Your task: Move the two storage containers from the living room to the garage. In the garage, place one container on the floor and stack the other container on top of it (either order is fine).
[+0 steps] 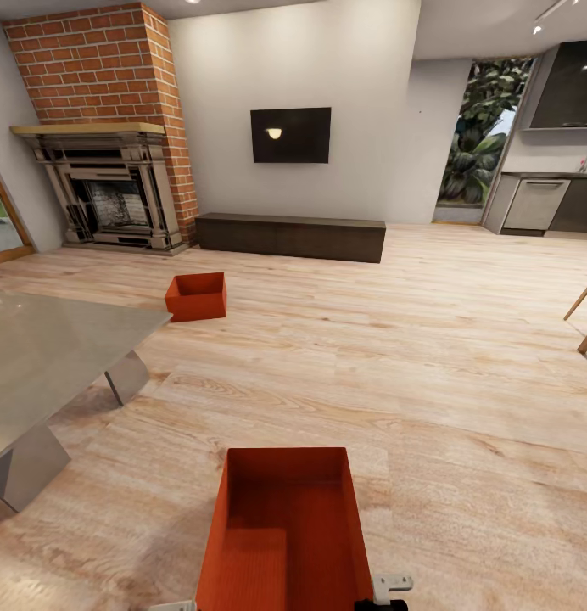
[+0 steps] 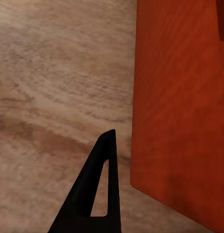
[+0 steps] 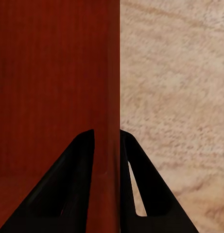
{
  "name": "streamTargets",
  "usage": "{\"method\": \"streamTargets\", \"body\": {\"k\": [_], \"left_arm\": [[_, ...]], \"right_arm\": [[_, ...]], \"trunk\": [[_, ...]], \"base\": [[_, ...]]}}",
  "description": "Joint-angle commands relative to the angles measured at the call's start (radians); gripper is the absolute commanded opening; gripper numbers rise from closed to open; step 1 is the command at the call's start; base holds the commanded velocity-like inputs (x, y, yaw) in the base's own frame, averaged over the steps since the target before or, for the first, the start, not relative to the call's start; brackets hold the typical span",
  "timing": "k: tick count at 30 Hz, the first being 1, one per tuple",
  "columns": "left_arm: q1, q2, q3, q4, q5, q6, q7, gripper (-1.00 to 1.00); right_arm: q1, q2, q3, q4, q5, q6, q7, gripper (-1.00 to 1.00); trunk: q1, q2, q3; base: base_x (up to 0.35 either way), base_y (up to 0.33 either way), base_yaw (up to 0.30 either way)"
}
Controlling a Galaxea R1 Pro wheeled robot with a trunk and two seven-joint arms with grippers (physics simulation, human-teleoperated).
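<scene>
Near container (image 1: 285, 530) held low at front of view over light wood floor (image 1: 429, 356) of living room; right gripper (image 3: 107, 145) fingers clamped on its thin wall, 1 inside, 1 outside. Left gripper (image 2: 99, 179) just beside container's outer side; finger state cannot be told. 2nd container (image 1: 196, 296) on floor near fireplace (image 1: 107, 182).

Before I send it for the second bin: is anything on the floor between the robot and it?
Nothing visible. Bare wood floor runs from the near container to the far container. The glass table stands left of that line.
</scene>
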Motion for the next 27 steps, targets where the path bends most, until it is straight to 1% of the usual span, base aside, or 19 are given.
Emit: {"method": "streamTargets", "body": {"k": [1, 23, 27], "left_arm": [[0.000, 0.000, 0.019, -0.001, 0.000, -0.001, -0.001, -1.00], [0.000, 0.000, 0.019, -0.001, 0.000, -0.002, -0.001, -1.00], [0.000, 0.000, 0.019, -0.001, 0.000, -0.002, -0.001, -1.00]], "right_arm": [[-0.001, -0.001, -0.004, 0.001, 0.003, -0.003, -0.011, -1.00], [-0.001, -0.001, -0.004, 0.001, 0.003, -0.003, -0.011, -1.00], [-0.001, -0.001, -0.004, 0.001, 0.003, -0.003, -0.011, -1.00]], "trunk": [[0.000, 0.000, -0.001], [0.000, 0.000, -0.001], [-0.002, 0.001, 0.015]], "base": [[0.000, 0.000, 0.000], [0.000, 0.000, 0.000], [0.000, 0.000, 0.000]]}}
